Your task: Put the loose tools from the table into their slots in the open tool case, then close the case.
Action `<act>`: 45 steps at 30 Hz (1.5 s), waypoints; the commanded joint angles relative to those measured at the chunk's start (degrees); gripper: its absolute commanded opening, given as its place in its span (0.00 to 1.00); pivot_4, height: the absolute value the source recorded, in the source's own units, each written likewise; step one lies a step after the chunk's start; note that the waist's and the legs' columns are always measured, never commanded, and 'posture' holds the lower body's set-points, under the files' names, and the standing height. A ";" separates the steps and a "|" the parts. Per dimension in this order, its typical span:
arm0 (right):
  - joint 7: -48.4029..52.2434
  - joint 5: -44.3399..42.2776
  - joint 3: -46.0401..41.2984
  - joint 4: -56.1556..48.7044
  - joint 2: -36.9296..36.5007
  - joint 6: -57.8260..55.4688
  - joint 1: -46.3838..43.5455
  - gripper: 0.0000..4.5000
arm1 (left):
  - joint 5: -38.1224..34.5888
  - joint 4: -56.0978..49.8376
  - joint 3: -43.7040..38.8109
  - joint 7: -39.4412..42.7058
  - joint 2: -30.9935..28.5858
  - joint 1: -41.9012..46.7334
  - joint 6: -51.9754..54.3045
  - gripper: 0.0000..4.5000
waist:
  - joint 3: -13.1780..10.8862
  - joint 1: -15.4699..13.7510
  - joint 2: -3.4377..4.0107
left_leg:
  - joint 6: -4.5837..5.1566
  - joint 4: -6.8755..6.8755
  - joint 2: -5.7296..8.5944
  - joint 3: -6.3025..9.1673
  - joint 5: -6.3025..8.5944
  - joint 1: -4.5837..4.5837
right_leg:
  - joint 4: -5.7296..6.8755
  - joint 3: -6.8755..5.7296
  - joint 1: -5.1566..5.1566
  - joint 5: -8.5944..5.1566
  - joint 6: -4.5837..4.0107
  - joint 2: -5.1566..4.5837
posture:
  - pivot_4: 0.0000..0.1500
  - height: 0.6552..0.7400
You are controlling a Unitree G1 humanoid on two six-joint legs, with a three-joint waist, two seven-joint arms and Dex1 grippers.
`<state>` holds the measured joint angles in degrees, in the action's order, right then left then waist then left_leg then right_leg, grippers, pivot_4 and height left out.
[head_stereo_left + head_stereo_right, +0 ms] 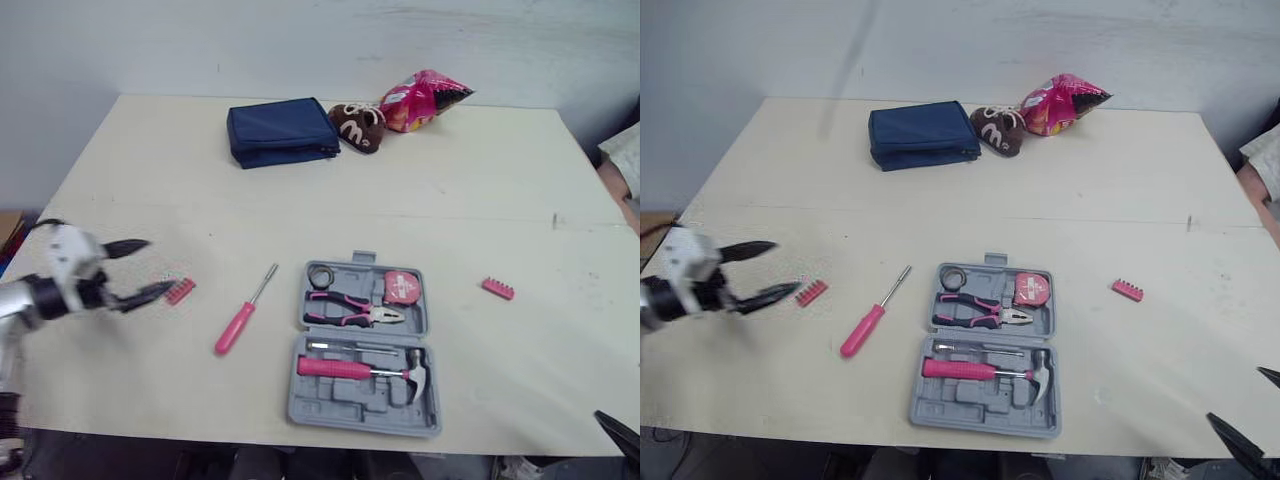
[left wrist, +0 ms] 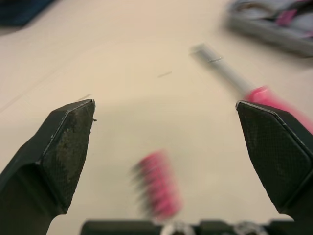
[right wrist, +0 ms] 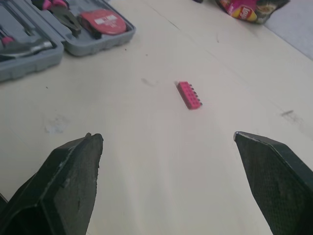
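The grey tool case (image 1: 364,400) lies open near the table's front, holding a pink hammer (image 1: 360,369), pliers (image 1: 352,309), a tape measure (image 1: 401,288) and a roll of tape. A pink-handled screwdriver (image 1: 243,312) lies loose just left of it. One pink bit holder (image 1: 179,291) lies further left, and my open left gripper (image 1: 143,271) hovers right beside it, with the holder (image 2: 157,185) low between its fingers. A second pink bit holder (image 1: 497,289) lies right of the case. My right gripper (image 3: 171,166) is open at the table's front right corner, with that holder (image 3: 189,95) ahead of it.
At the back of the table (image 1: 480,180) lie a folded navy pouch (image 1: 280,131), a brown plush toy (image 1: 358,125) and a pink snack bag (image 1: 422,100). A person's arm (image 1: 620,170) shows at the right edge.
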<state>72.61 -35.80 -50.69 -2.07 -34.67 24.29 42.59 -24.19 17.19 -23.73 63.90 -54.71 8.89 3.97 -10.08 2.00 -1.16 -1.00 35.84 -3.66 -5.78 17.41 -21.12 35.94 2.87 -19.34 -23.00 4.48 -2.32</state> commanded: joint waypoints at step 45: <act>-11.61 -2.87 28.60 -32.31 1.56 -10.47 -15.86 1.00 | 4.02 -0.90 8.16 -12.59 7.22 0.71 15.30 0.99 | -0.22 0.73 -0.41 | -0.05 0.58 -0.02 -0.14 -0.51 0.03 | 1.43 -0.22 -0.23 -0.06 0.17 -0.11 | 1.00 1.00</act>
<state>61.46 -38.76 -22.12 -32.38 -33.30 13.43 26.89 -21.10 15.15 -16.32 51.77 -47.79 8.94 19.99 -10.30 2.74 -1.58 -1.03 36.45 -3.68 -5.91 16.87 -21.09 37.43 2.64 -19.58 -23.06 4.65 -2.44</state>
